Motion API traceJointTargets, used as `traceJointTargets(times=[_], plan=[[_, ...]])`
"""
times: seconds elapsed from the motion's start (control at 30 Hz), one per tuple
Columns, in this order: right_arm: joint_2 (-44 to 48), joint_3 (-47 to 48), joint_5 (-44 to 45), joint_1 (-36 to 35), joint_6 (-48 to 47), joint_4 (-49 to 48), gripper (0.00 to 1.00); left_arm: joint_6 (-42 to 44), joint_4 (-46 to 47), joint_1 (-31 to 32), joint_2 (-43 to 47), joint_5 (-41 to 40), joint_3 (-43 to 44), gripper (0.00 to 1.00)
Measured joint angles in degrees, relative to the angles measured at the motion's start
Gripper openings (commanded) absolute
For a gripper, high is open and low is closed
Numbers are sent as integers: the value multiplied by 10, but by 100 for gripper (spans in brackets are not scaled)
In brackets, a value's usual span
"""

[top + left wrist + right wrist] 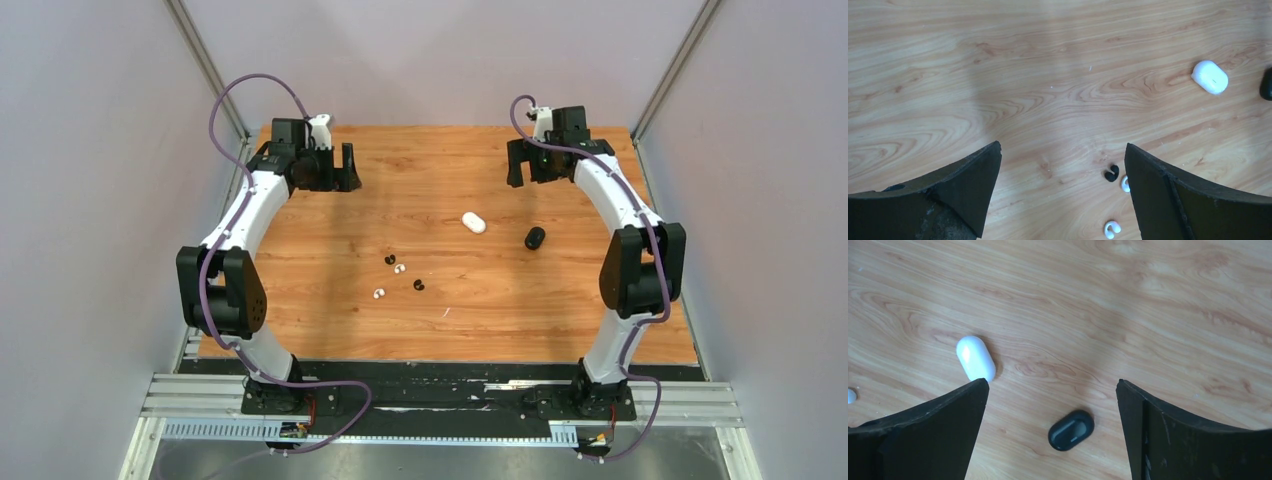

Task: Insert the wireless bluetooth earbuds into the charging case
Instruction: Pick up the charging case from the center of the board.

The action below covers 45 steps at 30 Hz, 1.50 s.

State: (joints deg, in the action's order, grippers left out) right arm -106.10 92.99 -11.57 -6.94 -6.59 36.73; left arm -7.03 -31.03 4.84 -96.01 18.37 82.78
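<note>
We see a wooden desk (330, 320) with a warm orange-brown grain, its top evenly lit and marked only by soft, faint shadows. Plain pale grey-lilac walls close it in: a back wall (440, 50) beyond the desk's far edge, and a left wall (80, 150) and a right wall (770, 150) along its sides. A slanting metal post (208, 65) rises from each far corner of the desk. Along the desk's near edge we find a black strip (440, 372), then aluminium rails (195, 395), then a grey metal floor (440, 462).
</note>
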Motion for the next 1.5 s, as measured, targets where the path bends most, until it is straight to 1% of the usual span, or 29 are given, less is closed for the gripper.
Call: traceJointTargets(times=[0.13, 0.23, 0.4, 0.47, 0.53, 0.63, 0.77, 0.9, 1.0, 1.23, 1.5], plan=[[-26, 33, -28, -16, -17, 1, 99, -4, 5, 0, 0, 5, 0, 100], [-58, 74, -51, -33, -30, 8, 95, -5, 7, 0, 0, 6, 0, 100], [-127, 147, -56, -74, -35, 6, 84, -14, 8, 0, 0, -14, 0, 100], [-150, 163, -55, -92, -36, 7, 76, -17, 10, 0, 0, -25, 0, 100], [-171, 171, -53, -110, -36, 6, 74, -18, 14, 0, 0, -32, 0, 100], [-191, 172, -50, -131, -34, 8, 73, -21, 20, 0, 3, -46, 0, 100], [-195, 165, -32, -152, -34, 8, 65, -23, 28, 0, 10, -58, 0, 100], [-195, 163, 8, -160, -31, 1, 61, -32, 33, 0, 10, -60, 0, 100], [-195, 144, 33, -160, -31, -12, 58, -35, 35, 0, 10, -60, 0, 100], [-195, 72, 44, -160, -29, -10, 56, -44, 36, 0, 10, -60, 0, 100], [-191, 51, 45, -162, -24, -8, 53, -49, 36, 0, 10, -60, 0, 100]])
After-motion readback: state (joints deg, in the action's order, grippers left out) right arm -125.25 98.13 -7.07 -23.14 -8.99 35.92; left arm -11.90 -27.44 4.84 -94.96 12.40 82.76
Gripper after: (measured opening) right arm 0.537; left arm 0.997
